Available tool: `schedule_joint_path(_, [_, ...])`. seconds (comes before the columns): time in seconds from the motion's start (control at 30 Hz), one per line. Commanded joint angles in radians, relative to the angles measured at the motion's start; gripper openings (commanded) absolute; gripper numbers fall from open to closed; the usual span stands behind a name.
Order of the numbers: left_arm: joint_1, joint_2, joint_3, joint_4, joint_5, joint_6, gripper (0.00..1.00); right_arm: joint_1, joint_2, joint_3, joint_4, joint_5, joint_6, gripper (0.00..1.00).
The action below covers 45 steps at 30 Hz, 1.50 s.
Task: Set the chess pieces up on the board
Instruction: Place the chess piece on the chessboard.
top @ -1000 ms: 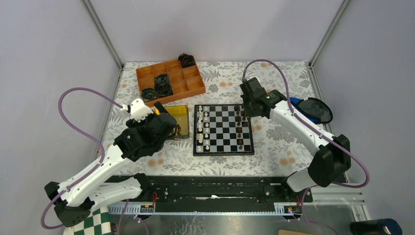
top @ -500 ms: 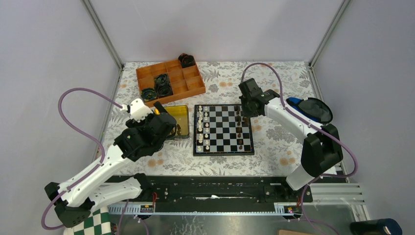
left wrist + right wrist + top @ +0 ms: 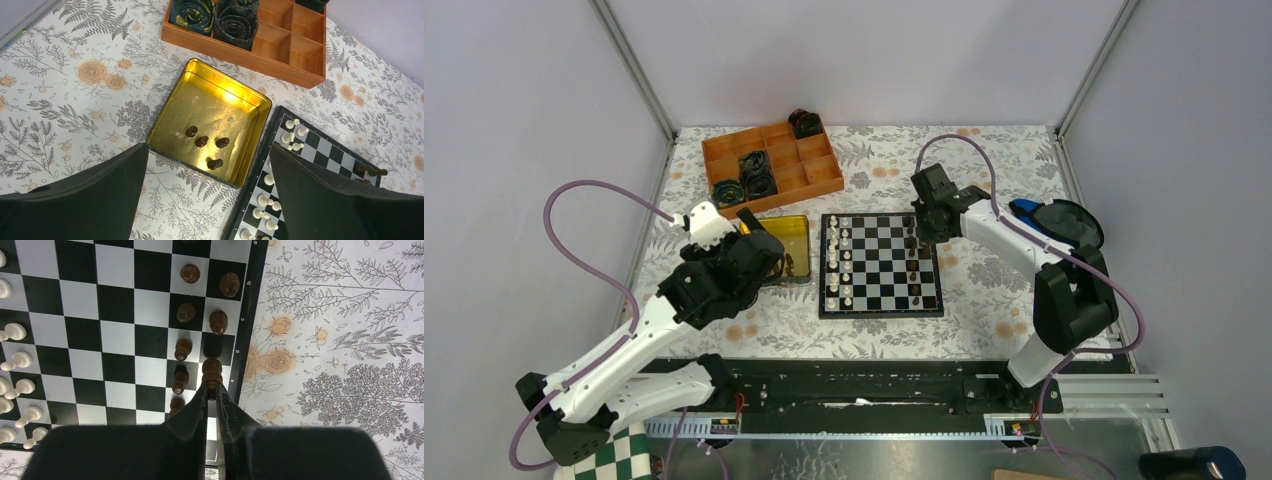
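The board [image 3: 881,263] lies mid-table, with white pieces [image 3: 841,262] along its left side and dark brown pieces [image 3: 915,262] along its right. My right gripper [image 3: 212,385] is shut on a dark brown piece [image 3: 211,370], holding it over the board's right edge column beside other brown pieces [image 3: 183,348]; it also shows in the top view [image 3: 916,232]. My left gripper [image 3: 207,192] is open and empty above the near edge of a gold tin [image 3: 175,112] that holds several dark brown pieces [image 3: 202,141]. The board's left edge [image 3: 300,165] shows on the right of that view.
An orange compartment tray [image 3: 807,183] with black coiled objects [image 3: 756,172] stands at the back left. A blue and black object [image 3: 1064,222] lies at the right. The gold tin [image 3: 792,231] sits just left of the board. A floral cloth [image 3: 984,165] covers the table.
My right gripper has come down over the board's right edge, the brown piece still in it. The left arm has not moved.
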State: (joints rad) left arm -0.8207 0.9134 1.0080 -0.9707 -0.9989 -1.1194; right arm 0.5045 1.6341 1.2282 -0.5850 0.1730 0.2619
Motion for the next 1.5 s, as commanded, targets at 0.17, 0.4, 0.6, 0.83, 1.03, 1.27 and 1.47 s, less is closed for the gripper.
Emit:
schedule_joint_path(0.17, [0.013,0.005,-0.004,0.036,-0.036,0.009,0.99,-0.020,0.025,-0.010,0.051,-0.013,-0.009,0.00])
schedule_joint_path(0.4, [0.017,-0.002,-0.008,0.036,-0.037,0.015,0.99,-0.023,0.045,-0.003,0.059,-0.011,-0.010,0.00])
schedule_joint_path(0.6, [0.018,-0.004,-0.012,0.038,-0.034,0.017,0.99,-0.027,0.053,0.002,0.063,-0.008,-0.011,0.00])
schedule_joint_path(0.83, [0.022,-0.006,-0.017,0.037,-0.033,0.017,0.99,-0.028,0.062,0.002,0.066,-0.006,-0.012,0.00])
schedule_joint_path(1.03, [0.025,-0.005,-0.020,0.042,-0.030,0.022,0.99,-0.028,0.062,0.001,0.068,-0.010,-0.013,0.01])
schedule_joint_path(1.27, [0.027,-0.004,-0.021,0.046,-0.027,0.023,0.99,-0.028,0.049,0.012,0.065,-0.017,-0.017,0.35])
schedule_joint_path(1.47, [0.028,-0.005,-0.022,0.047,-0.022,0.017,0.99,-0.028,0.037,0.043,0.045,-0.013,-0.027,0.40])
